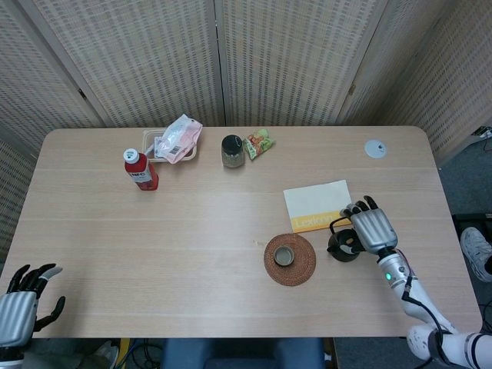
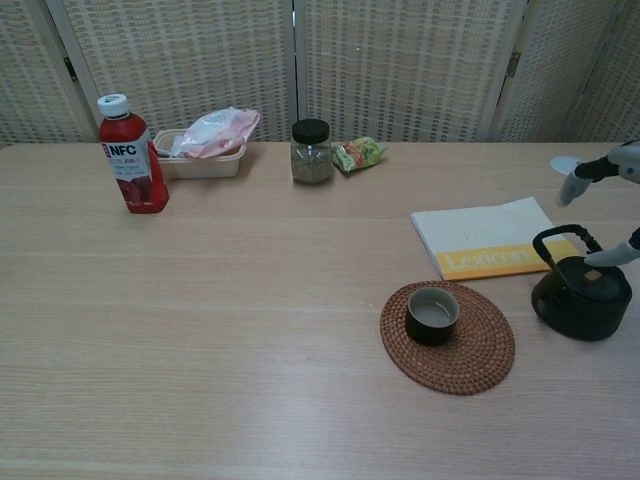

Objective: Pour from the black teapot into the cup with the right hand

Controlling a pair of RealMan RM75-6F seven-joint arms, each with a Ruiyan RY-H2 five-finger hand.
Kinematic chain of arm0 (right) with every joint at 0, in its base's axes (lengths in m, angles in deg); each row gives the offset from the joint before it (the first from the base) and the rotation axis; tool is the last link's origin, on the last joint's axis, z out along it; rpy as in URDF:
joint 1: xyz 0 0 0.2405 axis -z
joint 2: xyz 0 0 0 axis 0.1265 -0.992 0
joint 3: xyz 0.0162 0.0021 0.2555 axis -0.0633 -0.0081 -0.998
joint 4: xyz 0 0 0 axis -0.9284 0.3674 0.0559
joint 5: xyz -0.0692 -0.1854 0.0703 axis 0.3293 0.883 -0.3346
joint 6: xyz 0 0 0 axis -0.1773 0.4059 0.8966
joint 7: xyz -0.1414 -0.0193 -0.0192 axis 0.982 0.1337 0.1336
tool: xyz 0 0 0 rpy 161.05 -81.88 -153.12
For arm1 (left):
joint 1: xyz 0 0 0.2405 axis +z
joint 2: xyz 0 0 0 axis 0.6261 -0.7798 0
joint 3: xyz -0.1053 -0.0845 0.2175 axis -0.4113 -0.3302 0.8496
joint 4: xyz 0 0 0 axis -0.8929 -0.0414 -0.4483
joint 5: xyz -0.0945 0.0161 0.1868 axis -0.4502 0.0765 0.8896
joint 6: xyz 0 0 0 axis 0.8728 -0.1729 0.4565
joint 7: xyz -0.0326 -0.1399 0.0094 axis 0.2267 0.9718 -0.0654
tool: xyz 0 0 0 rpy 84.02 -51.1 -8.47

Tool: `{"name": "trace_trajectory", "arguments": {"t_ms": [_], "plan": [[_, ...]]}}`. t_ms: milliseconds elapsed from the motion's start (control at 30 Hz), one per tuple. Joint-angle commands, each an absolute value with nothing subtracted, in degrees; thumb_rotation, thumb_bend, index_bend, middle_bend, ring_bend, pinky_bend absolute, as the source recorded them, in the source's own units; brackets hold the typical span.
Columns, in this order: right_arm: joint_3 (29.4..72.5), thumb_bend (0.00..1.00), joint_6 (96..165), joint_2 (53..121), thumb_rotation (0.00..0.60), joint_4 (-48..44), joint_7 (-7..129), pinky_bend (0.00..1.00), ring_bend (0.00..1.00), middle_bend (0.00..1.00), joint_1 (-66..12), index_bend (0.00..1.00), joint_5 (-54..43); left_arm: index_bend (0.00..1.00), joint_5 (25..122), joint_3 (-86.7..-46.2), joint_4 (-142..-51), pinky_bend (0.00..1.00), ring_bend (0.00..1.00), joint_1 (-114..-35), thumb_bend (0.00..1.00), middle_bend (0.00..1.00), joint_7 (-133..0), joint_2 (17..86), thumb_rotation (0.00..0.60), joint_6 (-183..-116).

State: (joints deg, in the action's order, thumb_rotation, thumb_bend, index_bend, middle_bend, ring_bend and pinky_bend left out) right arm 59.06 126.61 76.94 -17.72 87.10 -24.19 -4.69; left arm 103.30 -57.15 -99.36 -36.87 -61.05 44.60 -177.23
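Observation:
The black teapot (image 2: 582, 293) stands on the table at the right, its hoop handle upright, also seen from the head camera as the teapot (image 1: 343, 244). My right hand (image 1: 372, 227) hovers just above and right of it with fingers spread, holding nothing; only its fingertips (image 2: 578, 179) show at the chest view's right edge. The small dark cup (image 2: 432, 314) sits on a round woven coaster (image 2: 474, 358) left of the teapot, the cup (image 1: 284, 256) being upright. My left hand (image 1: 21, 309) hangs off the near left table corner, fingers apart and empty.
A yellow-and-white Lexicon booklet (image 2: 490, 238) lies just behind the teapot. Along the far side stand a red NFC bottle (image 2: 131, 158), a tray with a pink bag (image 2: 208, 142), a dark-lidded jar (image 2: 311, 152) and a snack packet (image 2: 358, 153). A white disc (image 1: 375, 148) lies far right.

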Motion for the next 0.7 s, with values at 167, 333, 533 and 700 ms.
{"name": "trace_trajectory", "arguments": {"t_ms": [167,333,533,700], "plan": [[59.14,0.0,138.42,75.19,0.596,-19.92,86.19,0.1,0.16,0.26,-18.14,0.29,0.6,0.25,103.54,-57.25,-99.58,0.08,0.21,-37.12,0.36,0.2,-61.08,44.4,0.6,-177.28],[60.27,0.0,145.29,72.95,0.6,-22.42,84.28,0.1,0.16,0.26,-13.21,0.29,3.68,0.25,103.62,-57.31,-99.79,0.08,0.21,-37.43,0.36,0.2,-61.23,44.3,0.6,-177.0],[61.67,0.0,151.95,70.51,0.6,-24.69,82.14,0.1,0.16,0.27,-7.63,0.29,6.49,0.25,104.12,-57.46,-100.53,0.07,0.21,-38.07,0.36,0.2,-61.86,44.24,0.6,-176.76],[63.27,0.0,156.68,69.37,0.6,-25.66,81.06,0.1,0.16,0.27,-2.85,0.29,8.61,0.25,104.49,-57.96,-101.62,0.07,0.21,-38.96,0.36,0.2,-62.65,44.04,0.6,-176.51]]}}
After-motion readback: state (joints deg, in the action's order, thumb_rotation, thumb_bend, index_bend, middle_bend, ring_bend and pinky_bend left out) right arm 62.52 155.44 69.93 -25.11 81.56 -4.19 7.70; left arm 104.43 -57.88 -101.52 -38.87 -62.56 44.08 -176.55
